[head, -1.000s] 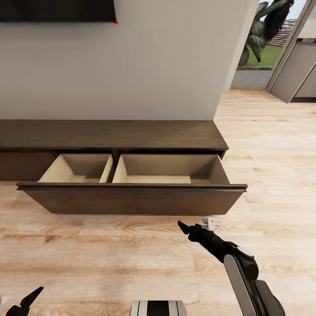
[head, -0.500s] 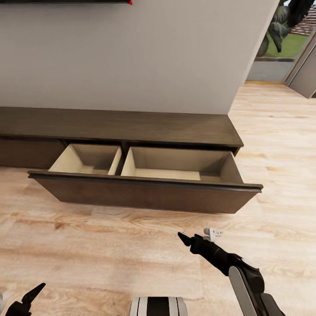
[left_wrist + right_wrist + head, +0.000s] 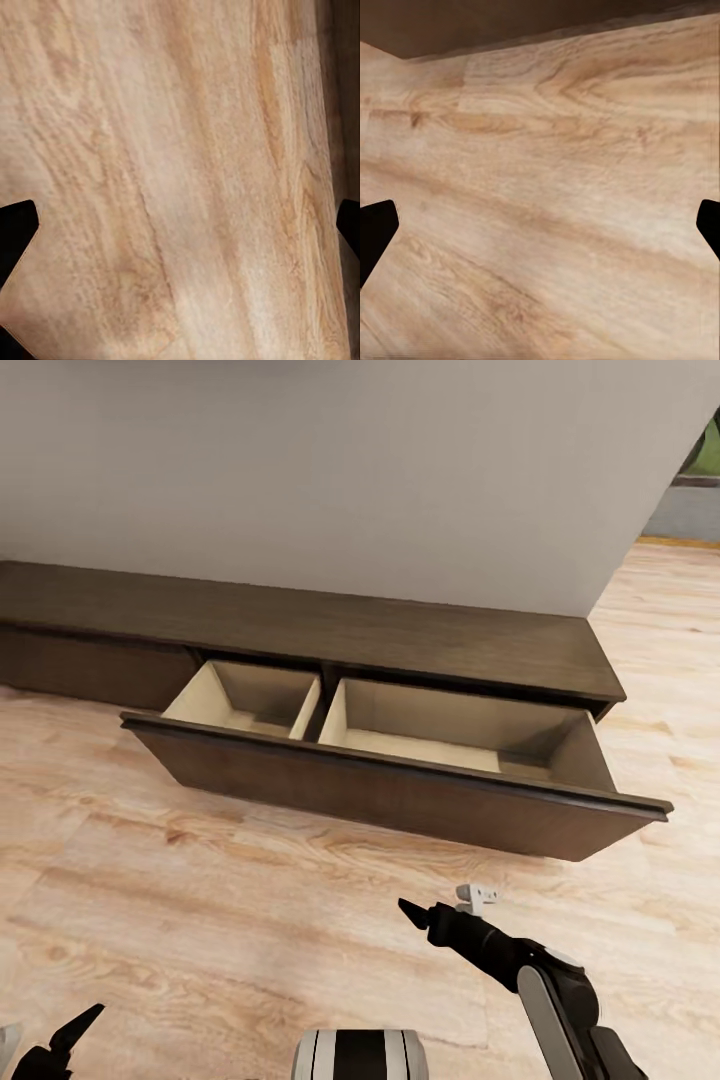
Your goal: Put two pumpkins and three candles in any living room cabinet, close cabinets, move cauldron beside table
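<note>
Matt dark-brown wood cabinet [image 3: 330, 630]; pale, seemingly satin plank floor [image 3: 200, 920].

Both arms low, jaws apart.

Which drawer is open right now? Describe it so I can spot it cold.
Along the grey wall runs a long, low dark-brown cabinet on the wood floor. Its wide drawer near the right end is pulled out, showing two pale beige compartments, the left one smaller. The drawer front to its left sits flush and shut.
</note>
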